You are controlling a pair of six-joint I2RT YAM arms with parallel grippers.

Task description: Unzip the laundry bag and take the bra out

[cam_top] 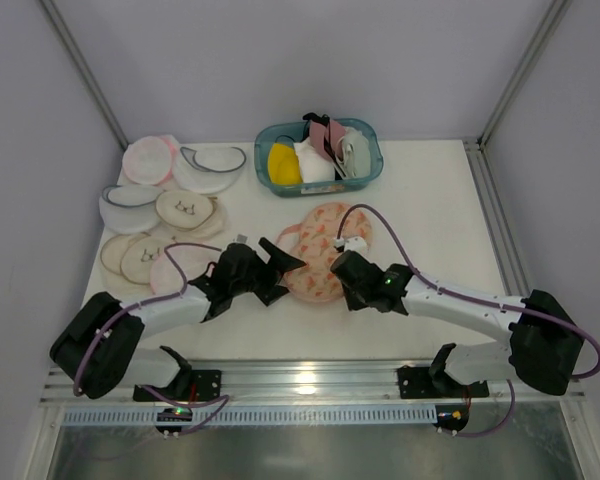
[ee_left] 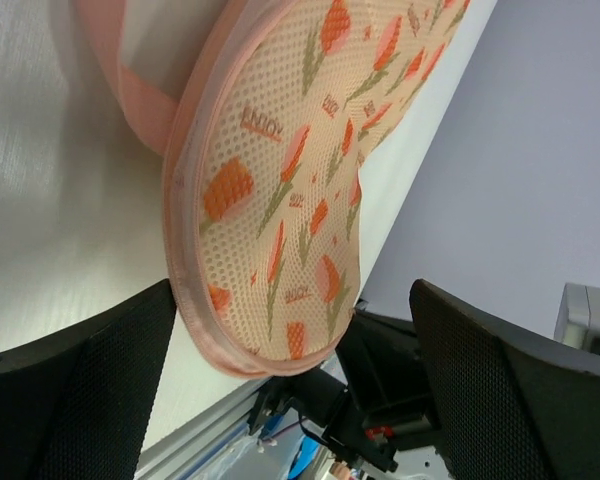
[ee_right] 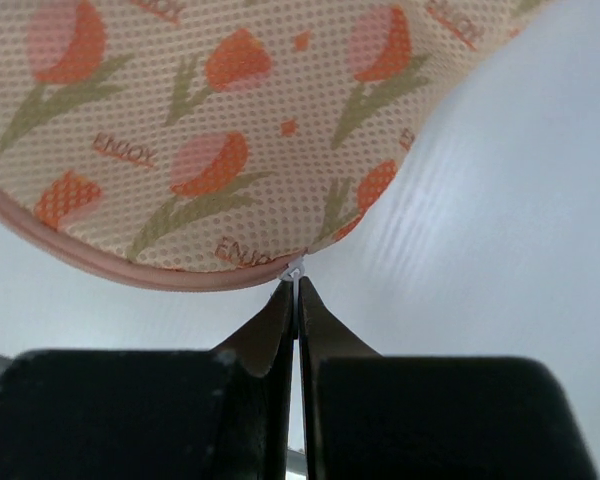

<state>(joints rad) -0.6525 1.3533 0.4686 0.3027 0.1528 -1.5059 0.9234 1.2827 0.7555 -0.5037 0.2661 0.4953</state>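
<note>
Table [cam_top: 430, 200] w/ laundry bag [cam_top: 325, 255]; R end effector [ee_right: 296, 290] tight on zip pull [ee_right: 295, 268]

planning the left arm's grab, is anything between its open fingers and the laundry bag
Nothing visible does. One lobe of the laundry bag sits right between the open fingers of the left gripper. The right gripper is shut at the bag's trim on the other side.
</note>
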